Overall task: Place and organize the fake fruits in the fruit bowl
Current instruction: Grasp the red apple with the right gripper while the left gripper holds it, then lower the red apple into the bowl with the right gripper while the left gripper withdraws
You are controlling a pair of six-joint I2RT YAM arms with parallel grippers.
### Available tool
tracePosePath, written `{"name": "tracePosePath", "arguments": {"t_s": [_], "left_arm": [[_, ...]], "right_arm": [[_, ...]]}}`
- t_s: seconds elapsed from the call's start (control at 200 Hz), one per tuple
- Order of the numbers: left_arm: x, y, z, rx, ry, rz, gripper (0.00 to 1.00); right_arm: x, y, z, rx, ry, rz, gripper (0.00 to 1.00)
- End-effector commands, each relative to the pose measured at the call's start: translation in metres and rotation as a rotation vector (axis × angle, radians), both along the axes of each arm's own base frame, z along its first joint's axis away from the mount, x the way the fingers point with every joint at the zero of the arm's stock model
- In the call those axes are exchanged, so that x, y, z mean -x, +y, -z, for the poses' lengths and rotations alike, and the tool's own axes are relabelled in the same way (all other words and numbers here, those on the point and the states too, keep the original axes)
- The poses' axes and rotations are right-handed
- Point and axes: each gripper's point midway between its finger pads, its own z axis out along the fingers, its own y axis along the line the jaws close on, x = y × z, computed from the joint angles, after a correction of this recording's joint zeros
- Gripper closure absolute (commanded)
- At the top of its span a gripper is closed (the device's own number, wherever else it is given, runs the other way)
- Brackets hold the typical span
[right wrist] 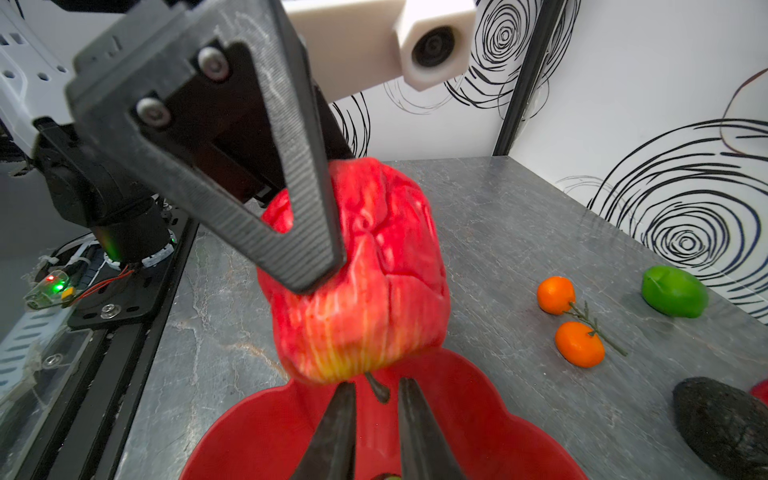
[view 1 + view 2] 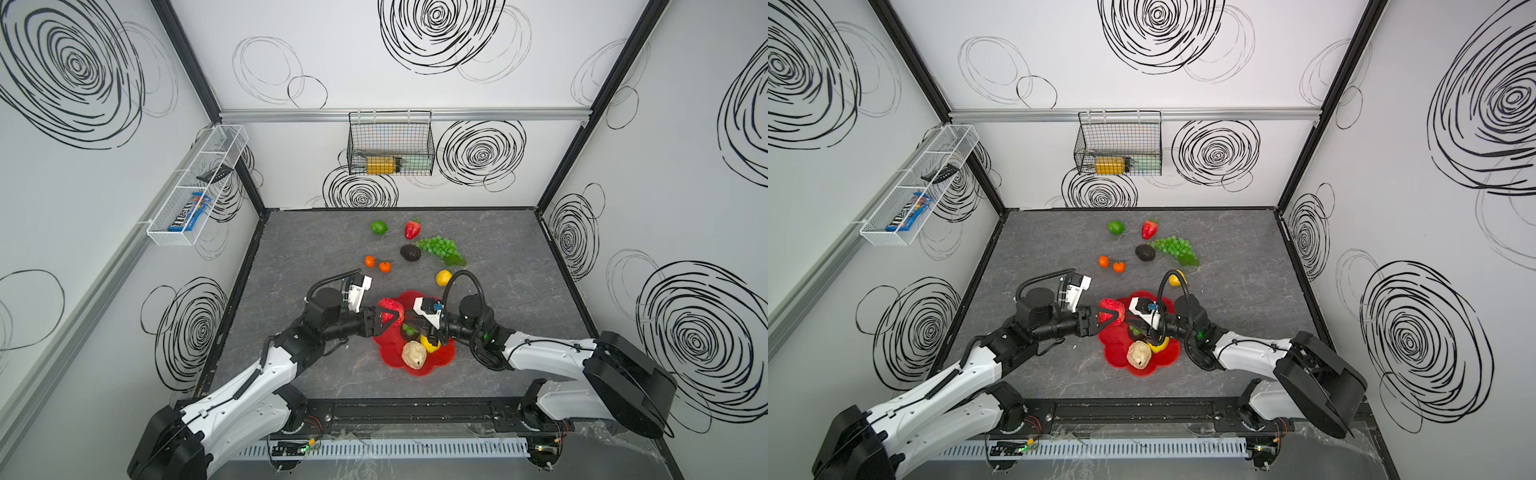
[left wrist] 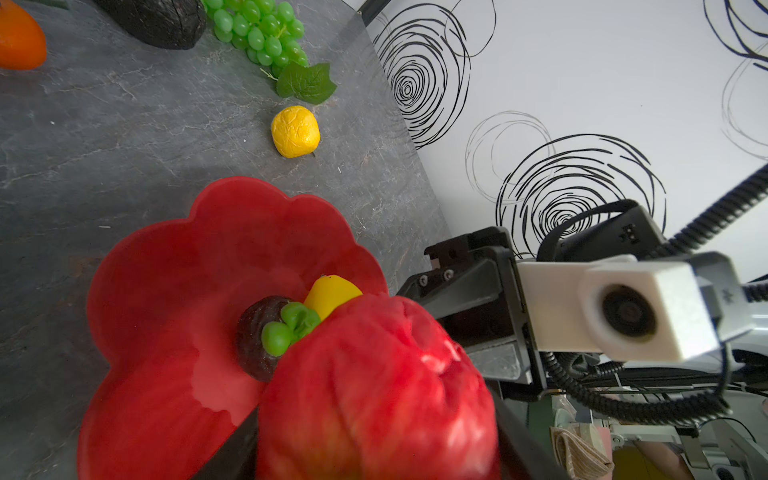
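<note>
Apple [image 2: 390,304] half behind left hand [image 2: 397,317]

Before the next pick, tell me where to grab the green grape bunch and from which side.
Take the grape bunch across its middle, from straight above. It lies flat and long on the table, avocado close at one end and leaf at the other; its long sides look free.
</note>
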Motion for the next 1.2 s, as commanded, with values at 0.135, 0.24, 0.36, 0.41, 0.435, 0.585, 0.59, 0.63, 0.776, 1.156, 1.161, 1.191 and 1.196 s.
{"name": "tracePosePath", "arguments": {"t_s": [0.135, 0.24, 0.36, 0.41, 0.435, 0.585, 0.59, 0.63, 0.776, 1.156, 1.161, 1.191, 1.196], "left_arm": [[-0.001, -0.005, -0.007, 0.026, -0.042, 0.016, 0.32], [-0.002, -0.005, -0.006, 0.023, -0.042, 0.014, 0.31], [-0.003, -0.003, -0.004, 0.014, -0.043, 0.005, 0.29], [-0.003, -0.003, -0.002, 0.009, -0.041, 0.002, 0.26], [-0.003, -0.002, -0.002, 0.007, -0.043, 0.001, 0.25], [-0.009, 0.005, -0.003, -0.024, -0.069, -0.035, 0.12], [-0.010, 0.006, -0.003, -0.026, -0.070, -0.038, 0.12], [-0.013, 0.011, -0.004, -0.034, -0.082, -0.059, 0.10], [-0.029, 0.041, -0.017, -0.078, -0.164, -0.210, 0.01], [-0.052, 0.143, -0.022, -0.222, -0.298, -0.732, 0.02], [-0.052, 0.144, -0.022, -0.223, -0.299, -0.736, 0.02], [-0.052, 0.148, -0.018, -0.227, -0.300, -0.756, 0.02], [-0.052, 0.149, -0.018, -0.228, -0.301, -0.760, 0.02]], "right_arm": [[0.000, 0.009, -0.017, -0.035, -0.034, -0.029, 0.87], [0.001, 0.010, -0.016, -0.031, -0.030, -0.033, 0.91], [0.003, 0.009, -0.016, -0.024, -0.027, -0.033, 0.93], [0.003, 0.008, -0.015, -0.021, -0.026, -0.029, 0.93], [0.003, 0.008, -0.015, -0.017, -0.024, -0.027, 0.93], [0.002, 0.007, -0.013, 0.021, 0.000, -0.007, 0.95], [0.002, 0.007, -0.012, 0.024, 0.003, -0.007, 0.95], [0.002, 0.007, -0.009, 0.049, 0.019, 0.004, 0.95], [0.005, 0.005, 0.002, 0.151, 0.058, 0.063, 0.95], [0.030, -0.003, 0.018, 0.322, 0.286, 0.151, 0.95], [0.030, -0.003, 0.018, 0.324, 0.289, 0.151, 0.95], [0.033, -0.003, 0.021, 0.343, 0.310, 0.152, 0.95], [0.034, -0.003, 0.021, 0.345, 0.313, 0.153, 0.95]]}}
